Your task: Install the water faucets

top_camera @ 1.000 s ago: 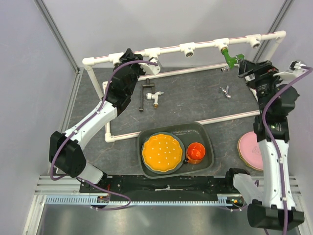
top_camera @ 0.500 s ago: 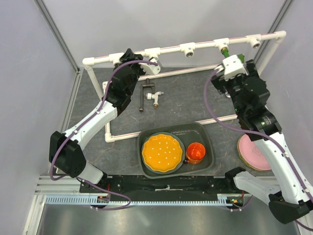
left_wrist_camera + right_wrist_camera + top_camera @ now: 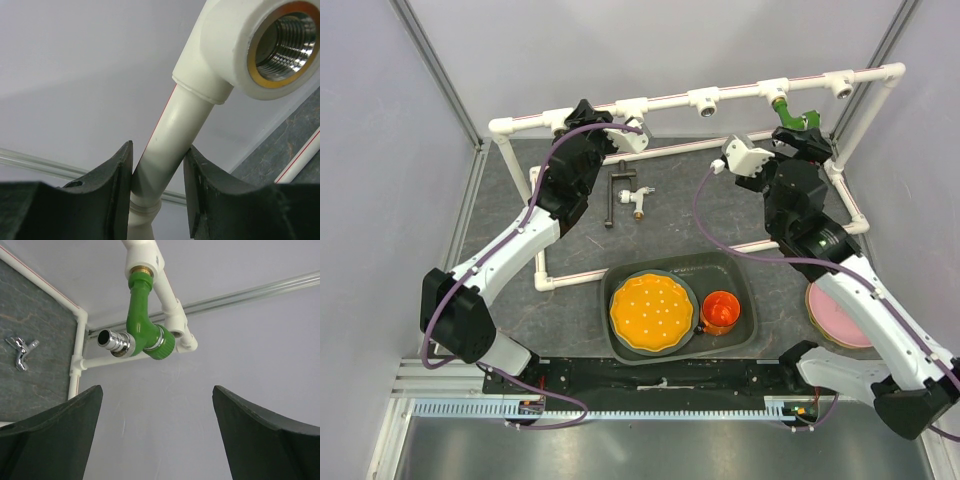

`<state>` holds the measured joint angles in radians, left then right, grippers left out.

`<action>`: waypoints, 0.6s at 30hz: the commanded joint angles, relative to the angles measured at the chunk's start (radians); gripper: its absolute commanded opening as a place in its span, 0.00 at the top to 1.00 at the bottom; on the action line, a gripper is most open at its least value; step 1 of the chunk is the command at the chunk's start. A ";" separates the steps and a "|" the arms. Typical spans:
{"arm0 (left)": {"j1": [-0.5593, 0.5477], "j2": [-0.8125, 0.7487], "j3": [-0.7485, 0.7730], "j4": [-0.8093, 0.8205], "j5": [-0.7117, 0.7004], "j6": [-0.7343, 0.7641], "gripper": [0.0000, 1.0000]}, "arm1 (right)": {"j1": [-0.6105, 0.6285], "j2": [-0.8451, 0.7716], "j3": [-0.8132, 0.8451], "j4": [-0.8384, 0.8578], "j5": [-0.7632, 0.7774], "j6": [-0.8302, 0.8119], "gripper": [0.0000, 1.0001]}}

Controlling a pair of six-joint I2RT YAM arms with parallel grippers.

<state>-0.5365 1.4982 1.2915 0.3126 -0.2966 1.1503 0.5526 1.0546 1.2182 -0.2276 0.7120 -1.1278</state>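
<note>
The green faucet (image 3: 788, 114) hangs from a tee socket (image 3: 775, 91) of the white PVC frame; in the right wrist view its green spout (image 3: 142, 322) has a round silver tip (image 3: 113, 343). My right gripper (image 3: 808, 143) is wide open and empty just in front of it (image 3: 157, 400). The tiny silvery faucet (image 3: 21, 351) lies on the mat; the arm hides it from above. The black-handled faucet (image 3: 626, 193) lies on the mat. My left gripper (image 3: 582, 120) is shut on the frame's top pipe (image 3: 172, 125) beside an empty brass-threaded socket (image 3: 272, 42).
The PVC frame (image 3: 670, 100) stands on the dark mat with lower rails (image 3: 690, 148). A dark tray (image 3: 740, 275) at the front holds an orange plate (image 3: 650, 312) and an orange cup (image 3: 722, 312). A pink plate (image 3: 838, 305) lies at the right.
My right arm has swung from the right of the green faucet to the near side of it and turned its wrist; the jaws now face the faucet, open. The left arm has not moved.
</note>
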 commanded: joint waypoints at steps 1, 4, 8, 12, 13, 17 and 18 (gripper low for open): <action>-0.051 -0.036 -0.001 -0.049 0.020 -0.150 0.98 | 0.001 0.056 -0.003 0.102 0.076 -0.110 0.02; -0.054 -0.038 -0.003 -0.047 0.019 -0.147 0.98 | -0.016 0.093 0.016 0.140 0.063 -0.115 0.04; -0.054 -0.044 -0.003 -0.047 0.019 -0.146 0.98 | -0.046 0.133 0.023 0.171 0.050 -0.119 0.06; -0.056 -0.047 -0.004 -0.046 0.016 -0.146 0.98 | -0.068 0.145 0.004 0.200 0.052 -0.121 0.10; -0.056 -0.049 -0.004 -0.046 0.016 -0.146 0.98 | -0.080 0.143 -0.008 0.218 0.052 -0.124 0.10; -0.057 -0.050 -0.004 -0.046 0.016 -0.144 0.98 | -0.109 0.139 -0.020 0.269 0.041 -0.127 0.13; -0.059 -0.050 -0.004 -0.046 0.016 -0.143 0.98 | -0.111 0.142 -0.022 0.275 0.041 -0.127 0.13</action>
<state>-0.5457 1.4925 1.2915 0.3031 -0.3111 1.1500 0.4618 1.2037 1.2076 -0.0460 0.7395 -1.2449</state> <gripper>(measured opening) 0.460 0.879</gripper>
